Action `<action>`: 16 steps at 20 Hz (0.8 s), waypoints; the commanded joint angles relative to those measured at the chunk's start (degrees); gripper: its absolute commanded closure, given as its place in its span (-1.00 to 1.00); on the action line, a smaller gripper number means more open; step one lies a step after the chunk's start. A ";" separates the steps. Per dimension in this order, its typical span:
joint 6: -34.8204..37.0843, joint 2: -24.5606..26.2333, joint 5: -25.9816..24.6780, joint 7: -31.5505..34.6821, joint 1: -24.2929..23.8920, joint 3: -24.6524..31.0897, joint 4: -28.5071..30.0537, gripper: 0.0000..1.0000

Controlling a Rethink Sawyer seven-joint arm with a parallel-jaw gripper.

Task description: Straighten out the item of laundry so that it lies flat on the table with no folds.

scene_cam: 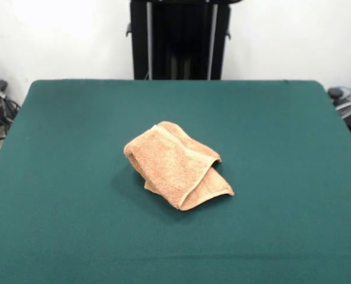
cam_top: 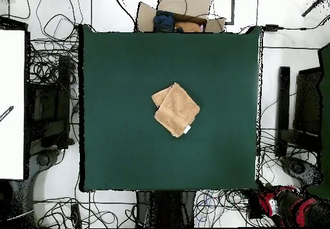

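The item of laundry (scene_cam: 176, 164), a peach-orange terry towel, lies folded over itself near the middle of the dark green table (scene_cam: 63, 148) in the front view. An upper layer with a pale border band is doubled across a lower flap that sticks out toward the near right. No gripper enters this view, so the towel's place relative to the jaws cannot be given, nor can I tell whether they stand open or closed.

From overhead, the towel (cam_top: 175, 109) sits a little above the table's (cam_top: 116, 78) centre, turned cornerwise, with a small white tag (cam_top: 187, 130) at its lower corner. Red and black arm parts (cam_top: 288, 208) lie off the table at the lower right corner; the gripper itself shows among them. Cables (cam_top: 55, 59) spread over the floor around the table.
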 commanded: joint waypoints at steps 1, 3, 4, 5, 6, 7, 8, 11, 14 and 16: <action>-4.21 -0.85 11.49 -17.99 -7.22 7.63 7.10 -1.00; -5.67 0.86 11.23 -16.06 -7.50 9.11 6.42 -1.00; -5.80 1.47 10.63 -14.77 -7.47 9.77 5.45 -1.00; -5.94 2.08 10.03 -13.48 -7.45 10.42 4.49 -1.00; -6.39 2.17 10.00 -13.04 -7.80 10.85 4.34 -1.00; -6.90 2.50 9.97 -12.21 -7.86 11.47 4.17 -1.00; -6.01 2.17 9.73 -11.86 -8.10 11.55 3.93 -1.00; -5.01 1.75 8.79 -10.31 -8.69 11.90 3.84 -1.00; -4.58 1.49 8.29 -8.74 -8.76 12.28 3.54 -1.00; -5.05 1.77 8.08 -7.97 -8.91 12.64 3.37 -1.00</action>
